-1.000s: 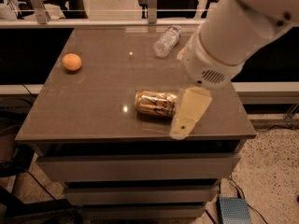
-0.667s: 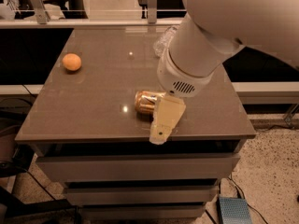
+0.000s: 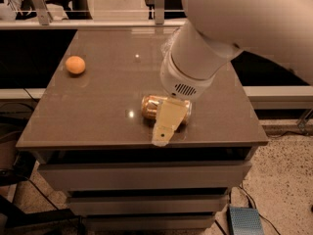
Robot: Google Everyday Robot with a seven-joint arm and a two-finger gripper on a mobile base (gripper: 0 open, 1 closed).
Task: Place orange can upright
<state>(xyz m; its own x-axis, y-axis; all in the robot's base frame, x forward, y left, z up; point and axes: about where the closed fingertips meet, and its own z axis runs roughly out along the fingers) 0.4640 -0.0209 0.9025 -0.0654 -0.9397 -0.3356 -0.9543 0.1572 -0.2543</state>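
The orange can (image 3: 152, 106) is shiny orange-gold and lies on its side on the brown table top (image 3: 93, 116), near the front edge and right of the middle. My gripper (image 3: 165, 127) hangs from the big white arm (image 3: 195, 67) and comes down over the can's middle, with its right end showing. Its cream-coloured tip hangs well above the table surface just in front of the can. The can's left end shows clear of the gripper.
A round orange fruit (image 3: 75, 64) sits at the table's left. The white arm covers the back right of the table. The table's front edge (image 3: 142, 146) is close in front of the can, with drawers below. A blue box (image 3: 244, 220) lies on the floor at the right.
The arm has swung left and forward. The gripper has moved from the can's right side to over the can's middle. The can and the fruit have not moved.
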